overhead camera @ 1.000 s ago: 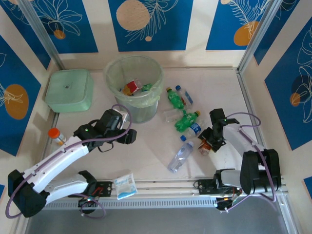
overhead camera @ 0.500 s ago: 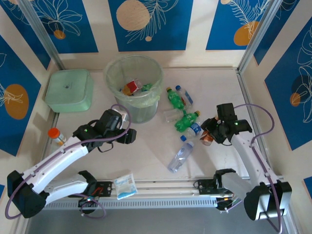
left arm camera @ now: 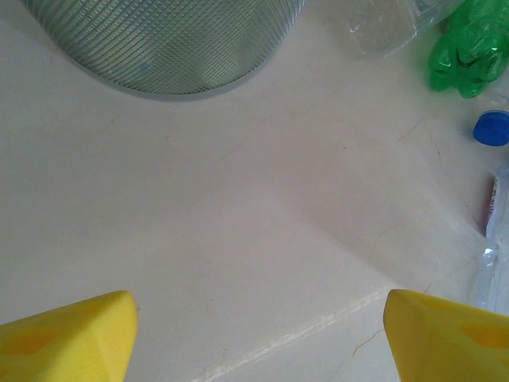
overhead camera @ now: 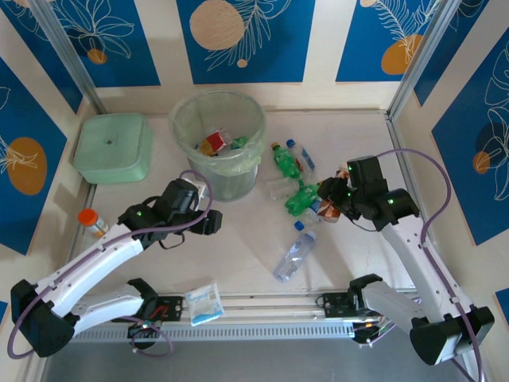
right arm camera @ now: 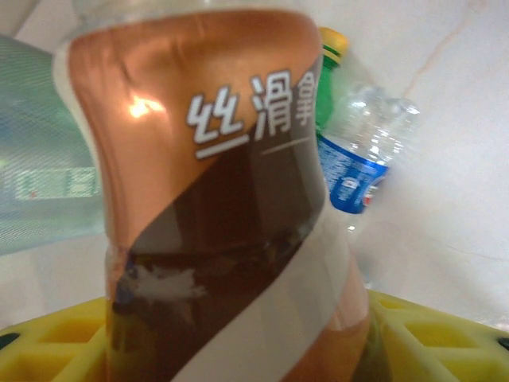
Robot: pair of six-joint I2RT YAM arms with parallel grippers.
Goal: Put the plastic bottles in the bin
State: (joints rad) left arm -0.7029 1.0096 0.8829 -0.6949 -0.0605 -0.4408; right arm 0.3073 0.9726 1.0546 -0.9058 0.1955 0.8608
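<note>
We've got a pale cream table here. The round green bin sits toward the far edge, with a square lidded box left of it near the far left corner. Right of the bin is a loose bunch of plastic bottles, green and clear, and one clear bottle lies closer to the middle. A small orange-capped container is by the left edge, and a blue-and-white sachet is at the near edge.

The worktop in front of the bin was free; loose bottles crowded the way on its right side.
</note>
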